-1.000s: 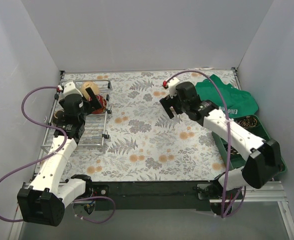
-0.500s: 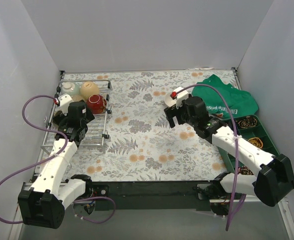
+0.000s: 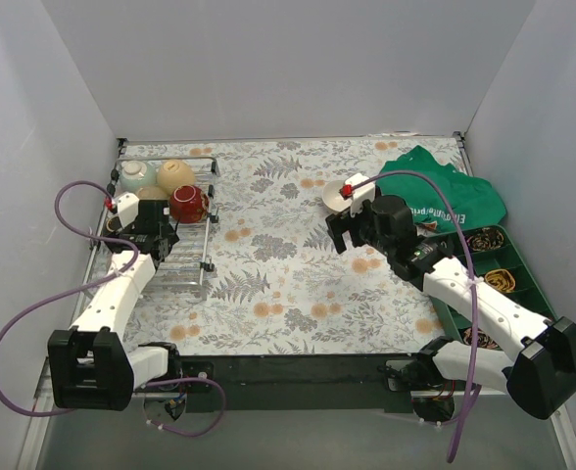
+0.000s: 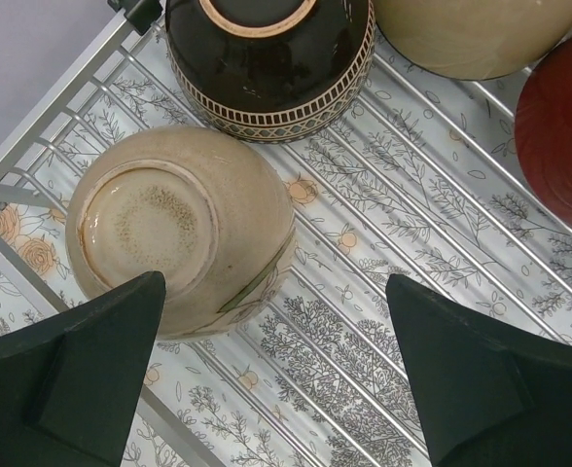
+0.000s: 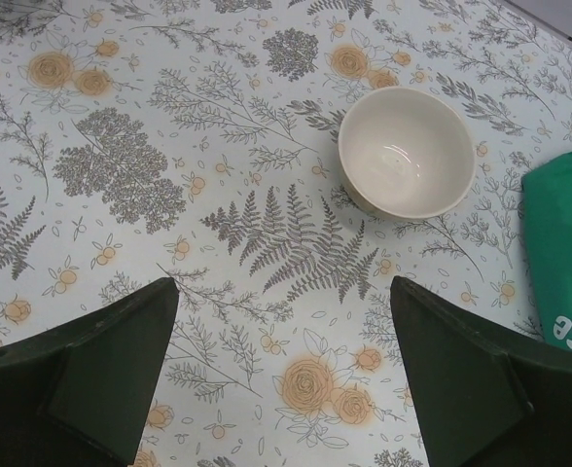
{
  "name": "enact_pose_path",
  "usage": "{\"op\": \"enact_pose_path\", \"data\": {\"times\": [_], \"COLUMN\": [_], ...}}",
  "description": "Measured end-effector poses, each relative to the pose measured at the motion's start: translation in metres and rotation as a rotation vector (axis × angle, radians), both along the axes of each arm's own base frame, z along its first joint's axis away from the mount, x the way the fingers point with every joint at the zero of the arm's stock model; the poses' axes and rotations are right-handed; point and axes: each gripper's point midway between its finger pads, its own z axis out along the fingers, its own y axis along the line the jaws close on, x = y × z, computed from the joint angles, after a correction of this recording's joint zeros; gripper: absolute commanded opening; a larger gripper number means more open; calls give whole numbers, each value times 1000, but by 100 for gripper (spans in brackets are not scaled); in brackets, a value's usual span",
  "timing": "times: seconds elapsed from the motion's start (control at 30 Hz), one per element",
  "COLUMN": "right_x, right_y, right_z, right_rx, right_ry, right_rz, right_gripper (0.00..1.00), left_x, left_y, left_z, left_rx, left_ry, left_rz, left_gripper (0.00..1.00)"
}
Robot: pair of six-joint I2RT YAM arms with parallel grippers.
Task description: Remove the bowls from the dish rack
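The silver wire dish rack (image 3: 184, 260) lies at the far left. On it stand a mint bowl (image 3: 134, 175), a tan bowl (image 3: 176, 174) and a red bowl (image 3: 188, 203). My left gripper (image 3: 147, 235) is open above the rack (image 4: 432, 243). In the left wrist view an upside-down beige bowl (image 4: 179, 243) sits by the left finger, with a dark brown bowl (image 4: 267, 58), the tan bowl (image 4: 481, 34) and the red bowl (image 4: 563, 136) beyond. My right gripper (image 3: 352, 231) is open and empty. A cream bowl (image 5: 406, 151) stands upright on the tablecloth just beyond it (image 3: 333, 200).
A green cloth (image 3: 445, 196) lies at the far right and shows in the right wrist view (image 5: 563, 243). A green compartment tray (image 3: 523, 257) with small items sits along the right edge. Grey walls enclose the table on three sides.
My right gripper has backed away toward me from the cream bowl, which now stands alone on the table. My left gripper has drawn back and lowered over the near bowls on the rack.
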Motion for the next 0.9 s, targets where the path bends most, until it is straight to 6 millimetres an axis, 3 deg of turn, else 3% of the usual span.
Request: {"op": "enact_pose_path", "data": {"times": [0.33, 0.9], "right_x": [0, 0], "right_y": [3, 2], "right_z": [-1, 0], "right_rx": [-4, -10], "right_ry": [-18, -23], "right_rz": [14, 17], "right_gripper": [98, 98], "left_x": [24, 108], "left_y": [-8, -77], "left_z": [-8, 4], "left_rx": [-26, -261], "left_ry": [28, -44], "left_rz": [-65, -307], "left_gripper": [98, 98]}}
